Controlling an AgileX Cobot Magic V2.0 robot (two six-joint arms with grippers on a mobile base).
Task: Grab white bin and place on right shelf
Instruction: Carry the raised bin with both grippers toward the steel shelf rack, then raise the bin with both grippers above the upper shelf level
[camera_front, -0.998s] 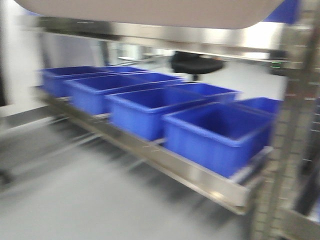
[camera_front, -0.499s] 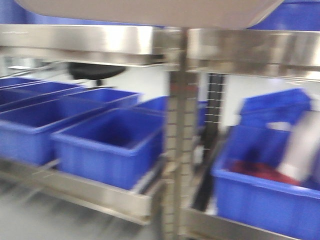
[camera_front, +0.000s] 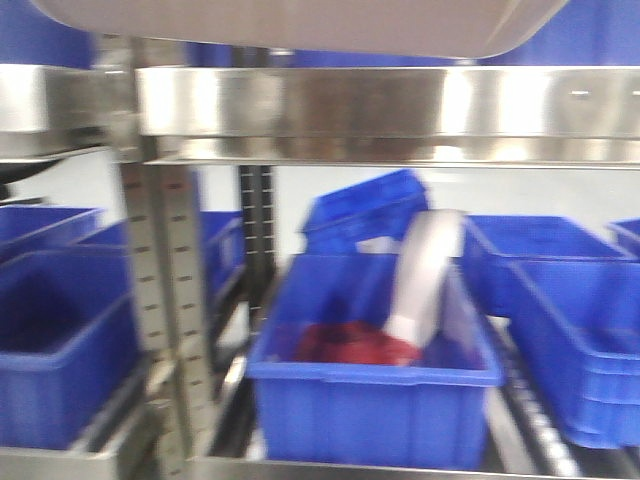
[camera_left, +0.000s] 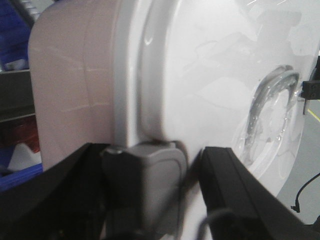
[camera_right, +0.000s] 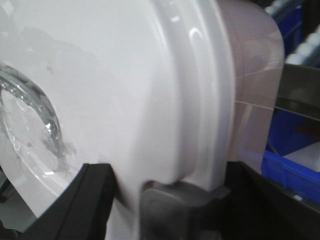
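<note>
I have the white bin (camera_left: 200, 75) off the ground between my two claws, so by my reading the grab is done and only the placing is left. In the left wrist view my left claw (camera_left: 150, 170) sits at the bottom of the frame. Its black fingers (camera_left: 230, 175) are spread wide to either side of the grey latch (camera_left: 145, 185) on the bin's rim, and they seem pressed against the plastic. The glossy lid and its recessed handle fill the right half of that frame. My right claw (camera_right: 175, 195) mirrors this at the bottom of its own view, jaws wide and set around the same rim, with the pinkish side wall running off to the upper right. In the front view the bin's underside is a pale band across the top edge. Directly below it in the picture is the right shelf (camera_front: 400, 105), whose bright steel rail spans the frame, with a perforated upright (camera_front: 165, 260) at left. Under that rail the level is filled with blue bins (camera_front: 370, 400). The view is smeared, so I cannot tell where a free spot lies, and the bin touches no shelf yet.
</note>
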